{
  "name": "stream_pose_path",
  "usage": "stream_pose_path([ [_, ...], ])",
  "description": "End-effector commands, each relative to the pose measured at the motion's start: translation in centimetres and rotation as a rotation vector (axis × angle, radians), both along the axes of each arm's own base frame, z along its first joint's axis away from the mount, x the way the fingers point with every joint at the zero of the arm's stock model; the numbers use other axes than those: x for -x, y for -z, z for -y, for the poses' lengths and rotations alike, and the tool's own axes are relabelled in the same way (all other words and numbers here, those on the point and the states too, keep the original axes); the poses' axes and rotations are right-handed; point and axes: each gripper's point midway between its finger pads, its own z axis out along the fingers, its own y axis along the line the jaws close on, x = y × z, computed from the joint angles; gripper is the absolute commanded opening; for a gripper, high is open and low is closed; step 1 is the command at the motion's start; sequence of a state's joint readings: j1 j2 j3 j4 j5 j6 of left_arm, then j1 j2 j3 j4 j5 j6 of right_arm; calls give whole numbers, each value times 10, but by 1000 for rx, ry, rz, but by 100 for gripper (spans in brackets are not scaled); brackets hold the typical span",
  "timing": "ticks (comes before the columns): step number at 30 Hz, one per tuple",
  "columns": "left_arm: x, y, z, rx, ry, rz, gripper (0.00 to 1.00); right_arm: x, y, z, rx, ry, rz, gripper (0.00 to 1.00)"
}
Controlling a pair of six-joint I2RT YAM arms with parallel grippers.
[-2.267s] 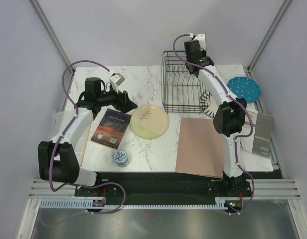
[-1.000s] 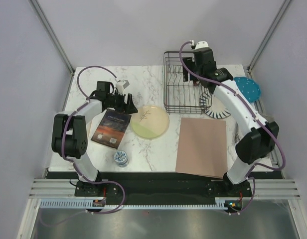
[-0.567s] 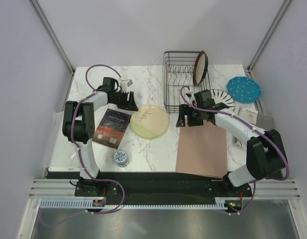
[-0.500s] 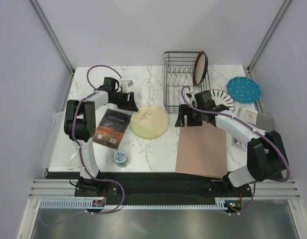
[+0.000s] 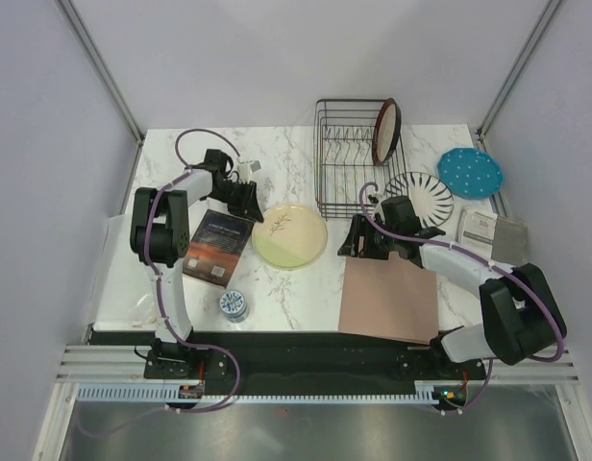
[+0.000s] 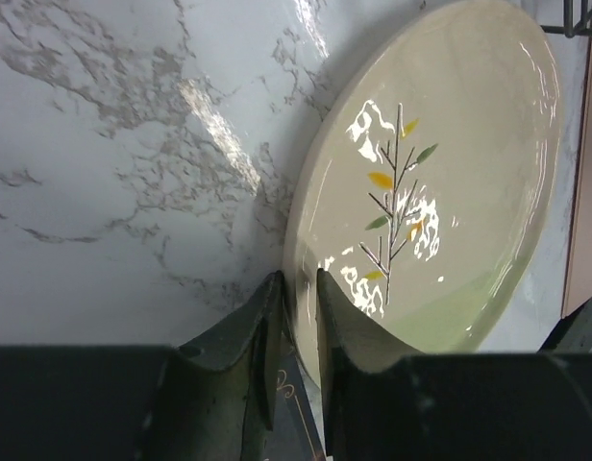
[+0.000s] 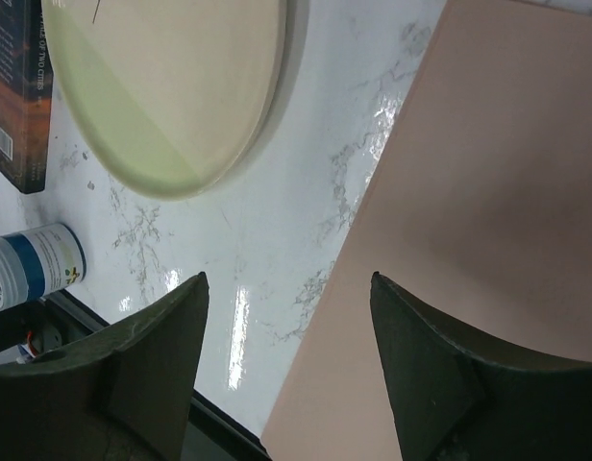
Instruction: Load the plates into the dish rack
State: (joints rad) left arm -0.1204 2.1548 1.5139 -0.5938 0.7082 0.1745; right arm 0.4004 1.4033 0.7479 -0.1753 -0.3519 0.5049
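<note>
Marble table [image 5: 286, 288]: left gripper [image 6: 296, 288] pinching sprig plate [image 6: 450, 173] rim.

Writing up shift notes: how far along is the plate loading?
Done: the red-rimmed plate stands in the rack. In hand: the left jaws pinch the sprig plate by its rim. Left: the striped plate and teal plate, both on the table.
</note>
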Motion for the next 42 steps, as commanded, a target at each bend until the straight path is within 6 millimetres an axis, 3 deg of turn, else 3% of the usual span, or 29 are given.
stream_pose_path([
  [1, 45, -4, 2, -7, 96, -95, 25, -4, -13, -13, -94, -10, 54, 75],
  [3, 55, -4, 5, -5, 130, -102, 21, -2, -6, -15, -110, -5, 34, 75],
  [5, 70, -5, 8, 15, 157, -128, 10, -4, -8, -24, -161, -27, 56, 74],
  [7, 83, -7, 12, 56, 191, -153, 2, -2, 2, -25, -175, -21, 50, 74],
  [12, 98, -6, 16, 79, 199, -200, 2, 2, 22, -30, -178, -34, 21, 75],
  [18, 94, -4, 20, 82, 188, -218, 2, 8, 45, -52, -195, -115, -43, 75],
  [22, 94, -7, 26, 119, 173, -247, 2, 14, 46, -71, -209, -165, -37, 75],
  [30, 108, -23, 44, 295, 190, -305, 2, 20, 60, -84, -255, -192, -116, 73],
  [33, 116, -33, 52, 401, 236, -287, 2, 19, 49, -92, -333, -207, -84, 72],
  [39, 119, -40, 63, 470, 289, -250, 2, 19, 26, -97, -385, -230, -48, 59],
  [42, 118, -42, 64, 464, 293, -245, 2, 17, 21, -97, -367, -238, -35, 43],
])
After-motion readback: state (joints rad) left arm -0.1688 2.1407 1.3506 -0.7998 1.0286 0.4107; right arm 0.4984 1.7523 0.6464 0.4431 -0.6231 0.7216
